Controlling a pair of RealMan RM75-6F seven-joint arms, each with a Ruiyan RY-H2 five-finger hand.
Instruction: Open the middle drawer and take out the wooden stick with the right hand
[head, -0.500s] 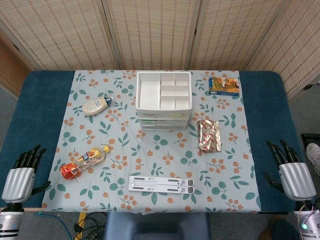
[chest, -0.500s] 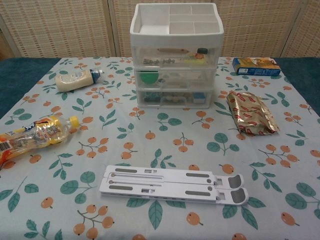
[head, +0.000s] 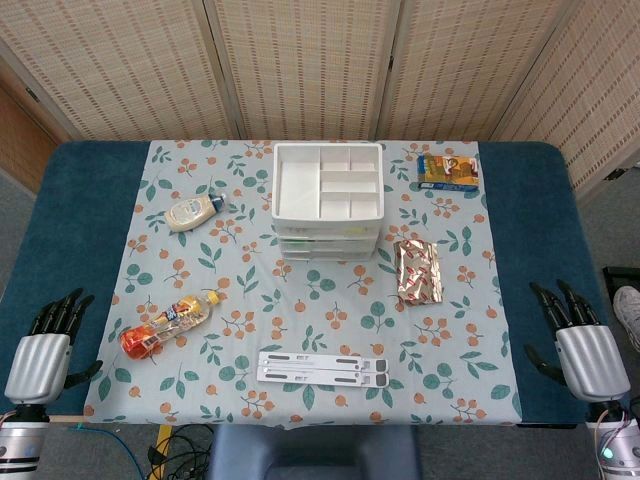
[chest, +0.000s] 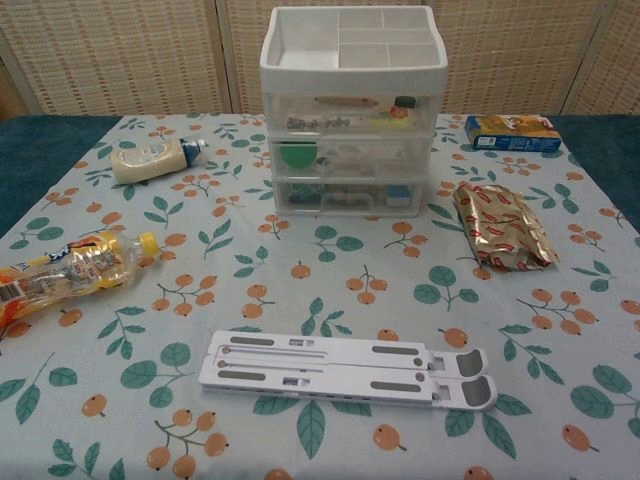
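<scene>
Both hands low at the near corners of the tabletop (head: 90, 220) in the head view — left hand (head: 40, 360) at the near left, right hand (head: 585, 352) at the near right, each with fingers spread apart and holding nothing. Neither seen in the chest view.

Far and centred on the leaf-print cloth (chest: 330, 300): a white drawer unit (chest: 350, 120), open divided tray on top, three clear drawers below, all pushed shut. Middle drawer (chest: 352, 157) closed, with something green inside at its left. Wooden stick (chest: 345, 101) apparently lying in the top drawer, pale and slender behind the clear front; hard to say more through the plastic.

Left of the unit, well apart, a cream squeeze bottle (chest: 152, 158) on its side. Nearer on the left, an orange-labelled bottle (chest: 70, 272) lying flat, yellow cap pointing right. Right of the unit, a shiny foil packet (chest: 503, 228); farther right, a blue and yellow box (chest: 512, 131). At the near middle, a white folded stand (chest: 345, 370) lying flat — well apart from both hands.
</scene>
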